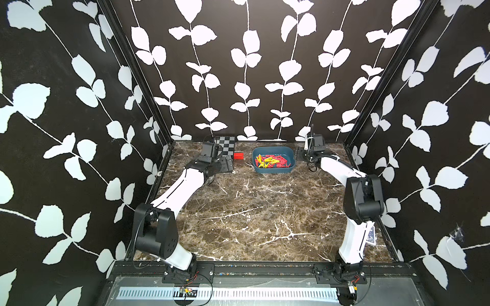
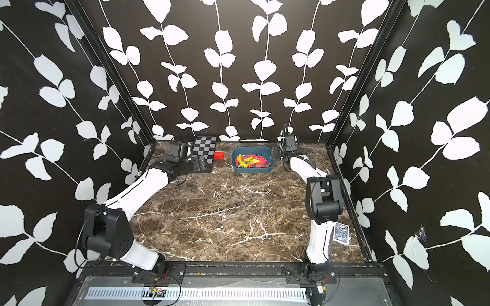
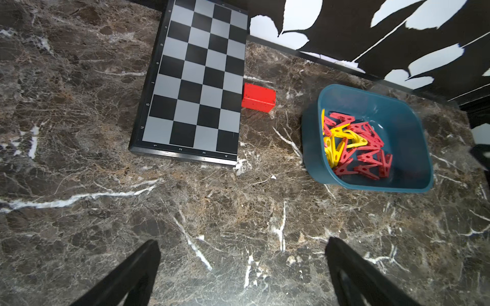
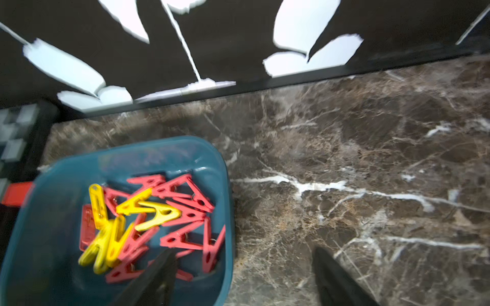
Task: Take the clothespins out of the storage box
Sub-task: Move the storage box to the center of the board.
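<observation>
Over one wall of the shallow teal plastic storage box (image 4: 169, 153), right gripper (image 4: 244, 250) straddles, parted, empty (likely to grip and tip it); red-and-yellow plastic clothespins (image 4: 159, 214) heaped inside; left gripper (image 3: 242, 241) wide, well apart.

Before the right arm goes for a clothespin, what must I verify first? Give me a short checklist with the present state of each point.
1. The clothespins lie uncovered inside the storage box: ok.
2. The right gripper has its jaws apart and holds nothing: ok.
3. The right gripper is centred over the pile: not ok; one finger is above the box's inside, the other outside its wall.
4. The left gripper is open, empty and away from the box: ok.
5. The red block and checkered board stand apart from the box: ok.
6. One pin lies free of the tangle: cannot tell; they overlap.
</observation>
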You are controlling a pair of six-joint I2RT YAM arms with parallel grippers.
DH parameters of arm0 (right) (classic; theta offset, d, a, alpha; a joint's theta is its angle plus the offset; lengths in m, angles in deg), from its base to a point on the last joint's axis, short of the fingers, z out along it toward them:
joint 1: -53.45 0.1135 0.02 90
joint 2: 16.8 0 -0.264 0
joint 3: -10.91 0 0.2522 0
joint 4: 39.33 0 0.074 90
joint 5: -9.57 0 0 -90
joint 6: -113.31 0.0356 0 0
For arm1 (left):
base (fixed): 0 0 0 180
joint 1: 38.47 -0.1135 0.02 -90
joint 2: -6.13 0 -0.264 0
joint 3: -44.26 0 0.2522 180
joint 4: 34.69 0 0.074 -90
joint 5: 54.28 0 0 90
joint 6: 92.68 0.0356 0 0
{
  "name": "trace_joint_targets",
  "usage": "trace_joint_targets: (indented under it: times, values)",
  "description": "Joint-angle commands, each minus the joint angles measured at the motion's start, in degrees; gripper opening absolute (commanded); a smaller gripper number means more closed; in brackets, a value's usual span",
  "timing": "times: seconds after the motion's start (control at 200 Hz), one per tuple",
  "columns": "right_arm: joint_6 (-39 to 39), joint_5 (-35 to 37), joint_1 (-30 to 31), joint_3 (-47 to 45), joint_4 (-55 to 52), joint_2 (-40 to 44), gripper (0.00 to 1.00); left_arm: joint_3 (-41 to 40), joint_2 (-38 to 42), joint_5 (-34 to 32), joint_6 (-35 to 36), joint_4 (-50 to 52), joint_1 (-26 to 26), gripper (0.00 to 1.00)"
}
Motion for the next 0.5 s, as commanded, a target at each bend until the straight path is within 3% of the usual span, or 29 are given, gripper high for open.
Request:
trace_joint_targets:
  times: [0.0, 0.105, 0.42, 0.495]
  values:
    - [-0.19, -0.60, 0.14, 4.93, -4.18, -3.47, 0.60, -0.74, 3.73, 1.38, 0.19, 0.31, -0.09, 0.99]
    - [-0.06, -0.24, 0.26, 7.99, -5.45, -6.58, 0.49, -0.24, 4.13, 1.22, 0.12, 1.66, -0.09, 0.99]
    - [-0.74, -0.74, 1.32, 13.35, -8.15, -12.83, 0.41, -1.97, 5.41, 0.39, 0.11, 2.29, -0.09, 0.99]
    - [-0.74, -0.43, 1.50, 14.14, -8.41, -13.78, 0.36, -2.07, 5.37, 0.23, 0.20, 2.73, -0.09, 0.99]
